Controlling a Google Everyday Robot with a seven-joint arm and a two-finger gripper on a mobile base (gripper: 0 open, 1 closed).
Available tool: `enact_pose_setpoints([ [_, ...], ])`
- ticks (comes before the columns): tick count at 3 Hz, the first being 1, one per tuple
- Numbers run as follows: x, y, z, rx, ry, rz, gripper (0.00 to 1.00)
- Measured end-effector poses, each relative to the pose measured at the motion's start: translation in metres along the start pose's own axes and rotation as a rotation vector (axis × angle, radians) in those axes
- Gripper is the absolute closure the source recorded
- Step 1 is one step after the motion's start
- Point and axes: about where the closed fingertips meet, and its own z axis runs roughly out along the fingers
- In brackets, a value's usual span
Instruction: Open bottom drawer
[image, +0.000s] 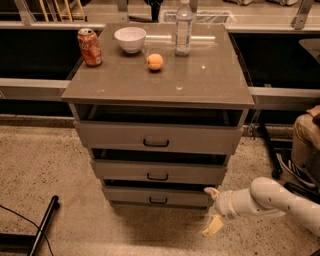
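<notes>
The bottom drawer (135, 195) is the slimmest of three grey-taupe fronts on the cabinet, with a small black handle (158, 200) at its centre. It sticks out a little, like the two above it. My gripper (211, 209) is low at the right, just beside the right end of the bottom drawer front. Its two pale fingers are spread apart, one above and one below, and hold nothing. The white arm (272, 199) reaches in from the lower right.
On the cabinet top (200, 82) stand a red can (90, 47), a white bowl (130, 39), an orange (155, 61) and a water bottle (183, 22). A person's leg (305, 135) is at the right. A black bar (44, 224) lies on the floor at lower left.
</notes>
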Motion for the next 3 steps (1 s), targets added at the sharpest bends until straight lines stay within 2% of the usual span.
enact_pose_setpoints([
  [1,0.016,0.013,0.052,-0.020,0.025,-0.074,0.00],
  [2,0.037,-0.001,0.089,0.094,0.008,-0.146,0.00],
  [3,0.053,-0.030,0.112,0.217,-0.102,-0.145,0.00],
])
